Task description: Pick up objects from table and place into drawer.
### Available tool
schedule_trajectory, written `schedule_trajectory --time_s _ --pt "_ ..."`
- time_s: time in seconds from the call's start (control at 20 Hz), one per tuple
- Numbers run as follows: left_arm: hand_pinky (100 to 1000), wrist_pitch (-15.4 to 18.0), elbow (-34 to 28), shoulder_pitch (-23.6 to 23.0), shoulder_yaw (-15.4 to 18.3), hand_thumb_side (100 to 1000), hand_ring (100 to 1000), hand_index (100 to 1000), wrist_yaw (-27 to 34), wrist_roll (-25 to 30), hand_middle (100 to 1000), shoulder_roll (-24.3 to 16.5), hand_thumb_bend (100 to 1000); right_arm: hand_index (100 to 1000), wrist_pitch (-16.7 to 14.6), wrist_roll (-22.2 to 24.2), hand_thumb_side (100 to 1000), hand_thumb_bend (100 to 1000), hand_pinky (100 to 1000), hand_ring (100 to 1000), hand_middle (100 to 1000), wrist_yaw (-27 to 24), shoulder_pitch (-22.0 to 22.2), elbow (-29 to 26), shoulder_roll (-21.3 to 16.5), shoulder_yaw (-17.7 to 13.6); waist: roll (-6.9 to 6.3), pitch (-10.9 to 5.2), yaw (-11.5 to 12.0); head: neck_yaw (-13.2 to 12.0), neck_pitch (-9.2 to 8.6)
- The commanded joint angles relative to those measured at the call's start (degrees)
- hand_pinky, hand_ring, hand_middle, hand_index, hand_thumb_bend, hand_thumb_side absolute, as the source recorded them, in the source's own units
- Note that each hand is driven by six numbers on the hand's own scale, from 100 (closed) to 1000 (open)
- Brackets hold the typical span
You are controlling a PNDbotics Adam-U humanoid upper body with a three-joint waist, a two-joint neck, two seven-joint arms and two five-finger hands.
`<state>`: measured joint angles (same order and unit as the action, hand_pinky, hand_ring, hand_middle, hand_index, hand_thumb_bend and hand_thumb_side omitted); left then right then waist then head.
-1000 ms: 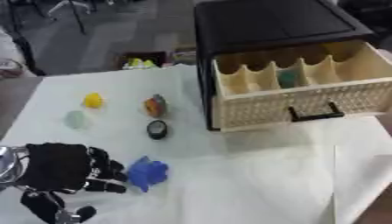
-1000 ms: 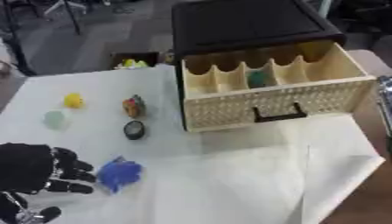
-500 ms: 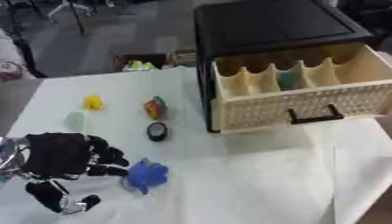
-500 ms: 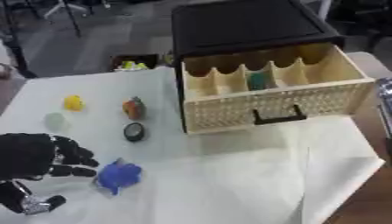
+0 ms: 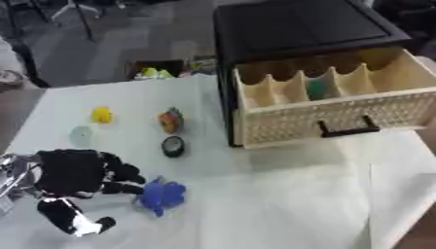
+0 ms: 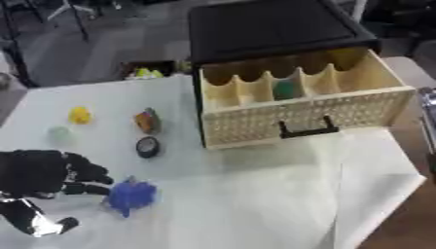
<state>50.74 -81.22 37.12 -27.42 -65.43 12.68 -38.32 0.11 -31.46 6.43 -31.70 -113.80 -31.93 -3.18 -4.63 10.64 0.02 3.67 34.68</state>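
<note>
No text, label, brand, number or sign can be read anywhere. The black cabinet [image 5: 298, 29] and its cream drawer [image 5: 340, 109] show no lettering, and the small things on the bench [image 5: 255, 204] carry no legible marks.

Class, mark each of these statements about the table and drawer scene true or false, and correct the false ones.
1. The drawer is pulled open. True.
2. A green thing lies in one of the drawer's compartments. True.
3. The blue object is already in the drawer. False: it lies on the white table, beside the left hand.
4. The yellow object sits right of the drawer. False: it is on the table's left part.
5. The left hand holds the dark round object. False: that object lies apart from the hand.
</note>
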Motion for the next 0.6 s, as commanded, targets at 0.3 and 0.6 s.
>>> schedule_trajectory --time_s 0.3,0.6 --pt "782 1.22 3.43 1.88 0.22 1000 944 1000 -5.18 -1.33 919 0.94 187 694 0.08 0.03 599 100 381 537 483 -0.46 -0.68 -0.79 -0.39 -0.58 0.18 -0.63 -0.24 -0.23 -0.52" --pt "780 1.22 5.23 2.68 0.26 990 946 1000 -7.24 -4.01 927 2.55 160 693 0.17 0.17 600 100 379 536 481 -0.53 -0.76 -0.79 -0.16 -0.59 0.17 -0.46 -0.39 -0.38 -0.6"
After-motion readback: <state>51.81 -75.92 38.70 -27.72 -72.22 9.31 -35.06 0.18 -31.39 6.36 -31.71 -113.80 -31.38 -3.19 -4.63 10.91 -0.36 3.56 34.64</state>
